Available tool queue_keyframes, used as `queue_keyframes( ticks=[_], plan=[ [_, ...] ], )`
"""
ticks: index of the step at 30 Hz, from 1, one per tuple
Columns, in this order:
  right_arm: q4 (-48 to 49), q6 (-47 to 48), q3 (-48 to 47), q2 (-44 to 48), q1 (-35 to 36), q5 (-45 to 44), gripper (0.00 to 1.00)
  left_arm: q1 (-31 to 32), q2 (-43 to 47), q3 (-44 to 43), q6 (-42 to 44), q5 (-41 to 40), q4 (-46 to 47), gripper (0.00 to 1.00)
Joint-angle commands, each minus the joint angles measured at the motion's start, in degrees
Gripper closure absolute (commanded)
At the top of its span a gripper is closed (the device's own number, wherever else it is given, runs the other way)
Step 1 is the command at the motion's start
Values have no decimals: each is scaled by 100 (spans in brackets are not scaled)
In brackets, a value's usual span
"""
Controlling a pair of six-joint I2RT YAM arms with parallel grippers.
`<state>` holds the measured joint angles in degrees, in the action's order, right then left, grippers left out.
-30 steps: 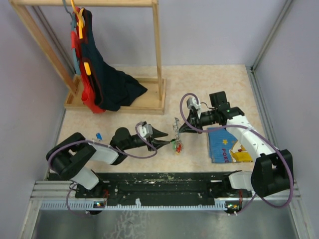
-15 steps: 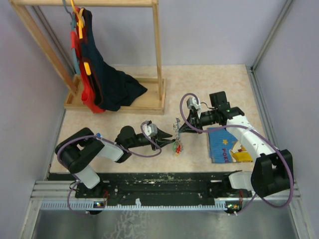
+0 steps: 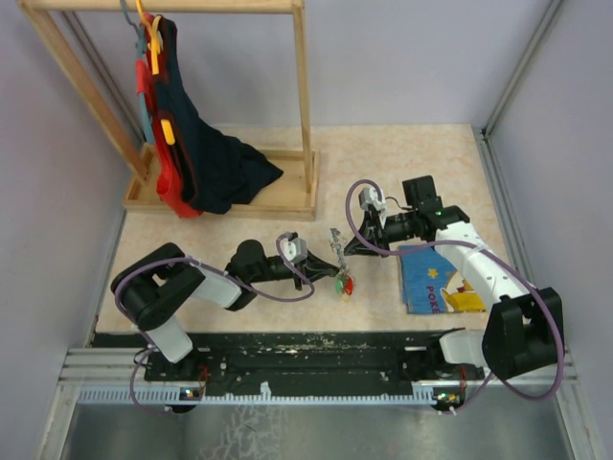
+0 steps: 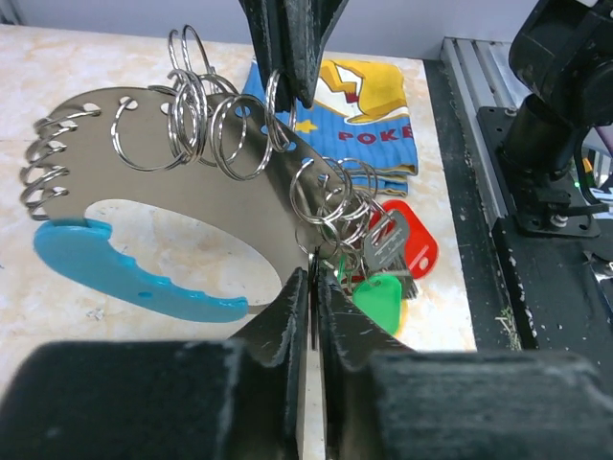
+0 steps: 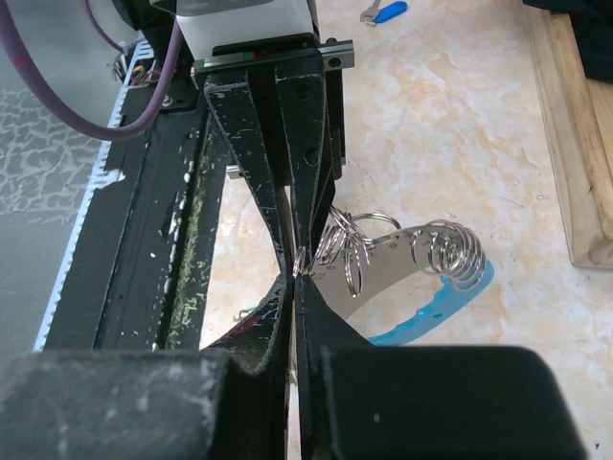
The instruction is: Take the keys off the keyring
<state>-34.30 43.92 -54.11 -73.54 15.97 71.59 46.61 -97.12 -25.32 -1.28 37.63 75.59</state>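
Both arms are on it now. The keyring (image 4: 239, 206), a curved silvery metal plate hung with wire split rings and edged in light-blue plastic, is held up off the speckled beige surface (image 3: 431, 163), midway between the two arms. The right jaws are pinched tight on its far upper edge, among the rings. The left jaws stand narrow, with the plate's thin lower edge sitting in the slit between them.

Here's what matters: the keys (image 4: 383, 273), small metal ones bunched on the end rings, hang just beside the left jaws, on their right. The green plastic head (image 4: 378, 295) is nearest and the red plastic head (image 4: 414, 251) is just behind it. From above, the plate shows edge-on, its long axis running from the far side toward the arm bases, and the keys (image 3: 343, 283) dangle at the near end. So the left arm (image 3: 259, 266) is the closer one to them, while the right arm (image 3: 421, 225) steadies from the other side.

My read is that the right side serves as the anchor, and the next move needs the left jaws to shift from the plate onto one key or its ring. That's fiddly, because the rings overlap and each key is small.

Behind it all lies the blue printed cloth (image 4: 374, 105), flat on the surface. A blue-headed key (image 5: 383, 12) lies loose, well apart from the bunch.
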Motion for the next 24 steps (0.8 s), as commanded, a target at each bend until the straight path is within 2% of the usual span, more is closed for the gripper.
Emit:
queue_keyframes(
  ticks=[1,3,15,24],
  plan=[
    [218,108,-148,235,-15,311,100,32,86,-131,147,158,-295,94],
    [212,116,-148,235,-15,291,100,27,280,-127,283,74,-631,100],
    [268,130,-125,245,-15,-9,100,32,1638,-392,1119,-500,-3618,100],
    [438,-12,-39,219,49,-112,100,32,2155,-649,1179,-474,-4500,100]
  ],
)
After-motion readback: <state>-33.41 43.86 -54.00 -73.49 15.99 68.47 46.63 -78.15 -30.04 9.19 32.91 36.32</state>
